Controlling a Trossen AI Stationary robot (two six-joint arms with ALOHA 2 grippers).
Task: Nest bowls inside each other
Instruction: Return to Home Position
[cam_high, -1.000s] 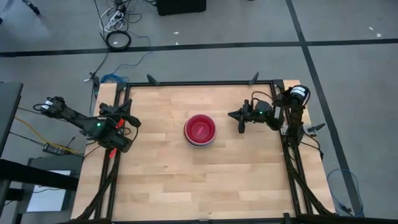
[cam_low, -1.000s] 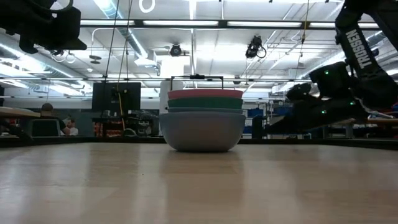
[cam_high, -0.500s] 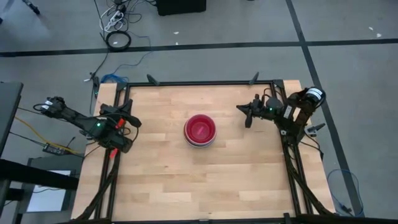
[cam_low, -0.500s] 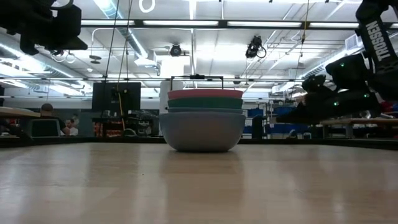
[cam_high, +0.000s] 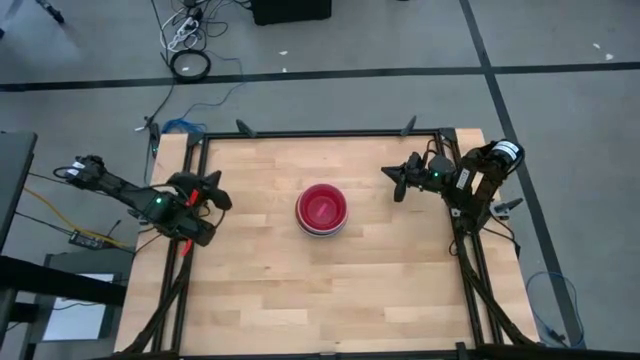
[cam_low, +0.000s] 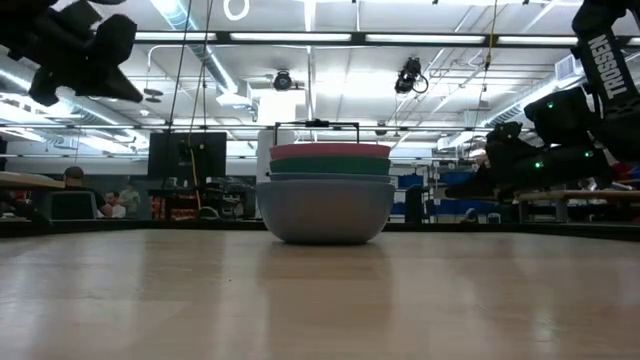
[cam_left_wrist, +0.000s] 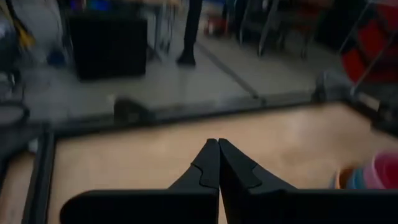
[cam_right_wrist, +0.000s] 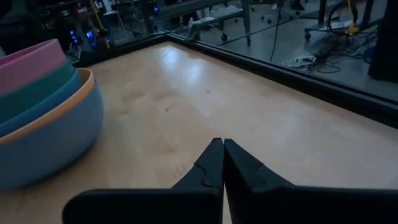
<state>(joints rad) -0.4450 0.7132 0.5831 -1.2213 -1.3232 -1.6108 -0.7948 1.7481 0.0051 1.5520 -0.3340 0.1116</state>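
The bowls (cam_high: 322, 210) stand nested in one stack at the table's middle, a red one on top; the low view shows the stack (cam_low: 325, 195) resting on its grey-blue bottom bowl, with teal and red rims above. The stack's edge also shows in the left wrist view (cam_left_wrist: 373, 174) and the right wrist view (cam_right_wrist: 37, 112). My left gripper (cam_high: 220, 192) is shut at the table's left edge, well left of the stack. My right gripper (cam_high: 392, 178) is shut at the far right, right of the stack. Neither holds anything.
A black frame (cam_high: 320, 132) borders the wooden table. Bare wood lies on every side of the stack. Cables (cam_high: 185, 40) lie on the floor beyond the far edge. People sit in the room behind the table (cam_low: 75, 190).
My right gripper has drawn back from the stack toward the table's far right corner and risen slightly, staying shut. My left gripper has kept its place but turned and tipped at the wrist. The stack has not moved.
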